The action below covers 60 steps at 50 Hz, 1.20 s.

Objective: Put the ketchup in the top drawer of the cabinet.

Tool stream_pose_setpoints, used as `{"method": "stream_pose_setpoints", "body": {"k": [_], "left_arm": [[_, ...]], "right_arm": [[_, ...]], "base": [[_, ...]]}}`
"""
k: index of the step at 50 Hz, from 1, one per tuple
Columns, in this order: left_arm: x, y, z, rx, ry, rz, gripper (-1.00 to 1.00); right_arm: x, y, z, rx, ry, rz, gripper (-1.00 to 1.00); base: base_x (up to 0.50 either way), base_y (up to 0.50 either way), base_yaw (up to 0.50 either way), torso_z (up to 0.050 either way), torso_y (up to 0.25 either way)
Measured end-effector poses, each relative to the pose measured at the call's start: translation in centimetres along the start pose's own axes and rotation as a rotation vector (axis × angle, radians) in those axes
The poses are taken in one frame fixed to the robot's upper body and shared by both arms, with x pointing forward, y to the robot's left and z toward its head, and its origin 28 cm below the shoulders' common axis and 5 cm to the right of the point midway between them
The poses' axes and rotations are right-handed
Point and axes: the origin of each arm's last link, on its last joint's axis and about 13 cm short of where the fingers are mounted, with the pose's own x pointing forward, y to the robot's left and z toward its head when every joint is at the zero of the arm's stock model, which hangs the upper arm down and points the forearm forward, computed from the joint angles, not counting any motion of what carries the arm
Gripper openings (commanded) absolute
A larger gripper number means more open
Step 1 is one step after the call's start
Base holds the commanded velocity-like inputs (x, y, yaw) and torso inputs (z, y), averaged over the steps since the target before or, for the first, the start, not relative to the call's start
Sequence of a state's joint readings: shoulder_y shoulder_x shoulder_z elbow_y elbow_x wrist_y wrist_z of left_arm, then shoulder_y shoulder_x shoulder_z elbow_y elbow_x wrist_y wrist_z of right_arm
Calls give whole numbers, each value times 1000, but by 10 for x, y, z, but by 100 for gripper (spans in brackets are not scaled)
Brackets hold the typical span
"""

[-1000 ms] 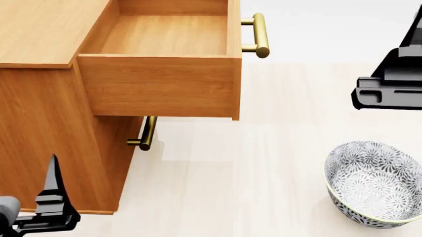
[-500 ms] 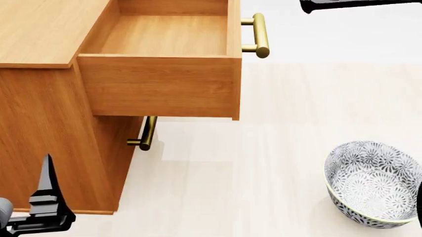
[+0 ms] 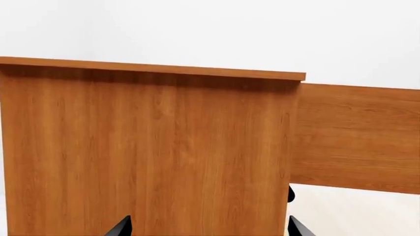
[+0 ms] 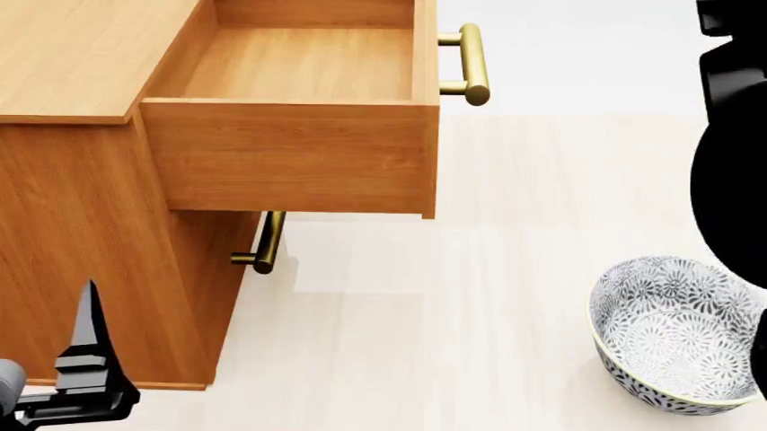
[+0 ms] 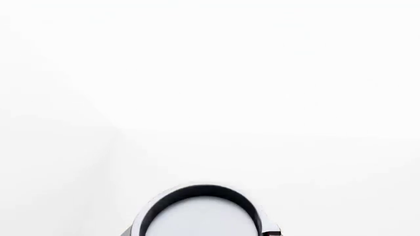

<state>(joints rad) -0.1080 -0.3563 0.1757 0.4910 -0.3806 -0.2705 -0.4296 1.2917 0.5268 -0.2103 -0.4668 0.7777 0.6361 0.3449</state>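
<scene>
The cabinet (image 4: 72, 63) stands at the left, with its top drawer (image 4: 300, 162) pulled out and empty, brass handle (image 4: 475, 63) at its front. In the right wrist view a round silver top with a dark rim, the ketchup (image 5: 200, 216), sits right at my right gripper's jaws; a bit of red label shows at its edge. In the head view my left gripper shows at the lower left, and my right arm (image 4: 731, 180), a black mass at the right edge, far right of the drawer. My left gripper (image 4: 86, 359) is open and empty beside the cabinet's side wall (image 3: 144, 147).
A grey-patterned bowl (image 4: 677, 332) stands on the pale floor at the lower right, under my right arm. The lower drawer is shut; its brass handle (image 4: 266, 242) sticks out below the open drawer. The open drawer's side (image 3: 357, 132) shows in the left wrist view.
My right arm has swung from the right middle up past the top edge and now fills the right edge as a large black mass. My left gripper has barely shifted.
</scene>
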Motion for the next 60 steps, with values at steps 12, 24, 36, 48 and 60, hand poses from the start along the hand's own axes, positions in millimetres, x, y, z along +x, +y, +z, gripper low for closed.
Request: {"method": "stream_pose_setpoints", "body": {"k": [12, 24, 36, 48, 60], "left_arm": [[0, 0, -1, -3, 1, 0, 100], [0, 0, -1, -5, 0, 0, 100], [0, 0, -1, -6, 1, -1, 100], [0, 0, 0, -7, 1, 1, 100], [0, -1, -1, -9, 3, 0, 100]], "right_arm": [[27, 7, -10, 26, 44, 58, -100], [54, 10, -32, 98, 135, 104, -100], [78, 17, -57, 155, 232, 150, -100], [99, 26, -83, 176, 305, 184, -100], [120, 38, -117, 181, 403, 211, -100]], "base": [[0, 0, 0, 0, 0], [0, 0, 0, 0, 0], [0, 0, 0, 0, 0], [0, 0, 0, 0, 1], [0, 0, 0, 0, 0]]}}
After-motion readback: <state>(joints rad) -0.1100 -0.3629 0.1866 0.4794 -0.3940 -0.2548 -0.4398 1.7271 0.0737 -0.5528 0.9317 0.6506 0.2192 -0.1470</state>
